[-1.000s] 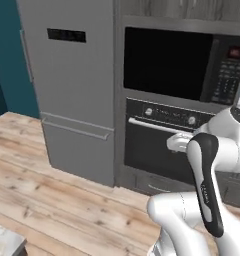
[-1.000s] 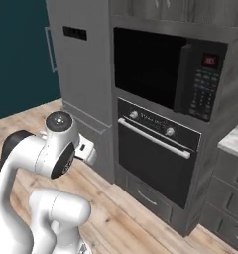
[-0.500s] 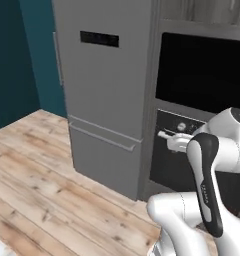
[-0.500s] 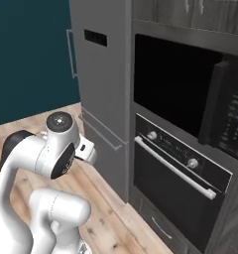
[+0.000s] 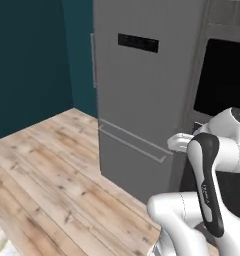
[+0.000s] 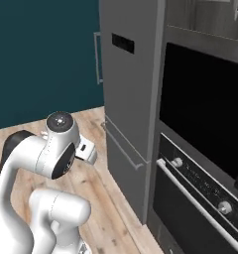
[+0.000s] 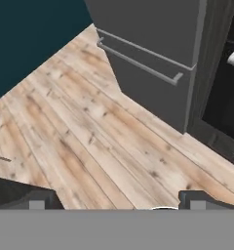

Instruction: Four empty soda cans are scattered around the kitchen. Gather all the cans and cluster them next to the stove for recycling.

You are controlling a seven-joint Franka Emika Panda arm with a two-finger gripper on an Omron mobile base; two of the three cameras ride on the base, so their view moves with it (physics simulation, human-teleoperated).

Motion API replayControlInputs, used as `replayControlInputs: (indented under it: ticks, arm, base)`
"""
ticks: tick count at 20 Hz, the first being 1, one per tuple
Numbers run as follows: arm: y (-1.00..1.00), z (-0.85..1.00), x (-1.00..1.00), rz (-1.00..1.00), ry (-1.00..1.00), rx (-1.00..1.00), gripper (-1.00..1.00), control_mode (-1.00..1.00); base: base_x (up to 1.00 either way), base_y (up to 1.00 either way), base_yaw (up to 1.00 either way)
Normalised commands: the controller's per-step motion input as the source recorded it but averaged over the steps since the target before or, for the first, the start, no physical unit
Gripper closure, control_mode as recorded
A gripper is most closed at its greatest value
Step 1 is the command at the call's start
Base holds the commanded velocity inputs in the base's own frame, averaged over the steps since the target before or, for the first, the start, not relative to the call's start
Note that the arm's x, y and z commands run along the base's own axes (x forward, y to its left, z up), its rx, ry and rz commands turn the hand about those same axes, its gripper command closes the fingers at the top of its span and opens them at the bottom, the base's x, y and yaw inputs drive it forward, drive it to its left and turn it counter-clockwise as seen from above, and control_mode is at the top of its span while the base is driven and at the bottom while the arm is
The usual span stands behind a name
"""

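No can or stove lies before us yet: our tool (image 7: 114,197) hangs released and empty over the wooden floor (image 7: 89,141), with the grey fridge (image 5: 142,100) and wall oven (image 6: 205,149) beyond. We judge ourselves searching; next we must drive on until a can appears.

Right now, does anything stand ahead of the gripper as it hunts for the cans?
The open gripper points at wooden floor. Past that floor, the grey fridge and the wall oven close off the way ahead. These views cannot settle whether they stand between it and a can.
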Motion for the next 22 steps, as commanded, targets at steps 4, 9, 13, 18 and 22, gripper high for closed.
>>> replayControlInputs:
  ticks: [4,9,13,18,22]
  arm:
    - [0.0,0.0,0.0,0.0,0.0,0.0,-1.0,1.0]
    - [0.0,0.0,0.0,0.0,0.0,0.0,-1.0,1.0]
    - [0.0,0.0,0.0,0.0,0.0,0.0,-1.0,1.0]
    - [0.0,0.0,0.0,0.0,0.0,0.0,-1.0,1.0]
    - [0.0,0.0,0.0,0.0,0.0,0.0,-1.0,1.0]
  base:
    - [0.7,0.09,0.31]
    - [0.71,0.03,0.3]
    - [0.74,0.0,0.29]
    - [0.78,0.0,0.3]
    - [0.79,0.0,0.32]
